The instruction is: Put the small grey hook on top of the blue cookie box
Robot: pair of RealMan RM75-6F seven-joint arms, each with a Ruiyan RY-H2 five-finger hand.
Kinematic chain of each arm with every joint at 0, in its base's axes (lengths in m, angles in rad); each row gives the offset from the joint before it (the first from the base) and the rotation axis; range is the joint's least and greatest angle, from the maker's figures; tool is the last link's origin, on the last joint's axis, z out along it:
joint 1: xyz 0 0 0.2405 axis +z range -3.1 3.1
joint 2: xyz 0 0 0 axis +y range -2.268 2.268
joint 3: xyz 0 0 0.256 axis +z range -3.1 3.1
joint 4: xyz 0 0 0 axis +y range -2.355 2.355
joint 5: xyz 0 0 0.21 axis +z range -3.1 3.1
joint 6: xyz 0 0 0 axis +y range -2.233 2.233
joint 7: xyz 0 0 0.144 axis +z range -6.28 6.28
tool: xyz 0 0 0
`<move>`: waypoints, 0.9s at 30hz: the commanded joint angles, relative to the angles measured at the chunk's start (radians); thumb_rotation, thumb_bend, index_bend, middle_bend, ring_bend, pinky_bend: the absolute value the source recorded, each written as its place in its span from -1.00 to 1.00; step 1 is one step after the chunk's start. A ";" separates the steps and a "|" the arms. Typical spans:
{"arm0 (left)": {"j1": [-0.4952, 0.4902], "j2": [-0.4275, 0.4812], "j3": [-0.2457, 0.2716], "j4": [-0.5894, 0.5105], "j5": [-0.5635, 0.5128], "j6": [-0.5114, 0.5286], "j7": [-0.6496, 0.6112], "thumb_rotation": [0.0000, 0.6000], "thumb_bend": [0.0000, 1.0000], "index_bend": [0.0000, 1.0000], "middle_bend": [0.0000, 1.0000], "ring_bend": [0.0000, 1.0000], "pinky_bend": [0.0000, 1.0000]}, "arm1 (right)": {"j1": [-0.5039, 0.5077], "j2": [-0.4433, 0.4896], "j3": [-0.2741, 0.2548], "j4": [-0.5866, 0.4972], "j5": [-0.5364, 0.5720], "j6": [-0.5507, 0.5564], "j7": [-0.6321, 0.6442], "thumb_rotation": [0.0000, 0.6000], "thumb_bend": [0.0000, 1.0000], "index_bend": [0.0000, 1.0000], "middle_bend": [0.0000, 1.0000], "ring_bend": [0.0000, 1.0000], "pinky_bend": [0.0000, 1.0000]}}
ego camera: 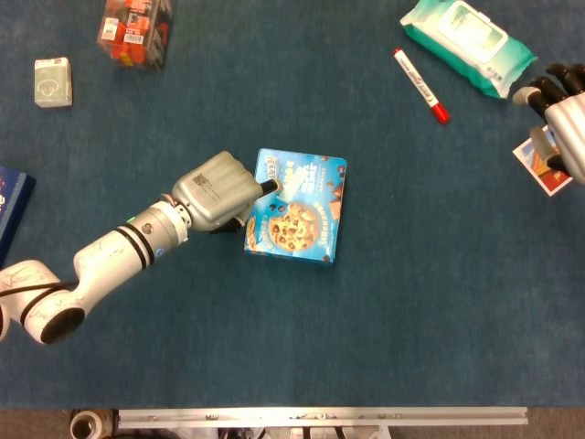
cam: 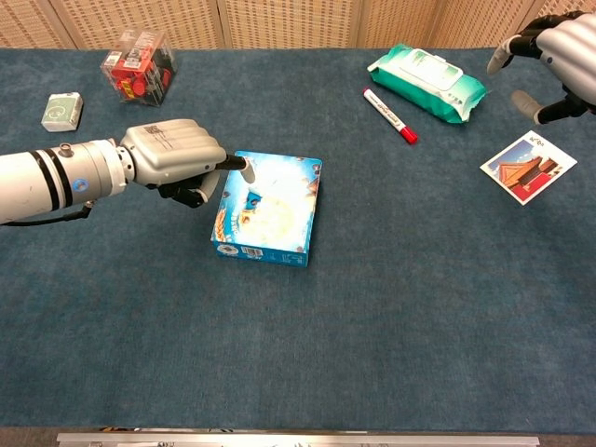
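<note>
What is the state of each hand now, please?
Left hand: fingers curled, one fingertip on the blue cookie box; whether it holds anything cannot be told.
Right hand: open, holding nothing.
</note>
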State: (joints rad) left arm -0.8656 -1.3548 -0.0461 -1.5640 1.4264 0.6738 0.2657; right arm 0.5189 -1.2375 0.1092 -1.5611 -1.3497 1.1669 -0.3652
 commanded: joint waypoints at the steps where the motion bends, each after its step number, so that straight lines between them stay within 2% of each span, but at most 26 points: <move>1: -0.002 -0.003 0.002 -0.002 -0.006 0.004 0.005 0.29 0.75 -0.57 1.00 1.00 1.00 | -0.002 0.001 0.002 0.001 -0.001 0.003 0.002 1.00 -0.14 -0.30 -0.30 -0.61 -0.55; 11: -0.009 -0.002 0.012 -0.021 -0.024 0.015 0.027 0.22 0.75 -0.56 1.00 1.00 1.00 | -0.010 0.003 0.003 0.005 -0.006 0.004 0.014 1.00 -0.13 -0.31 -0.30 -0.61 -0.55; 27: -0.009 0.000 0.033 -0.039 -0.046 0.034 0.052 0.21 0.75 -0.56 1.00 1.00 1.00 | -0.017 0.006 0.011 0.009 -0.011 0.008 0.023 1.00 -0.13 -0.31 -0.30 -0.61 -0.55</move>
State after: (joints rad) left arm -0.8745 -1.3547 -0.0140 -1.6030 1.3812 0.7075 0.3180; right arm 0.5021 -1.2315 0.1197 -1.5521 -1.3603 1.1744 -0.3423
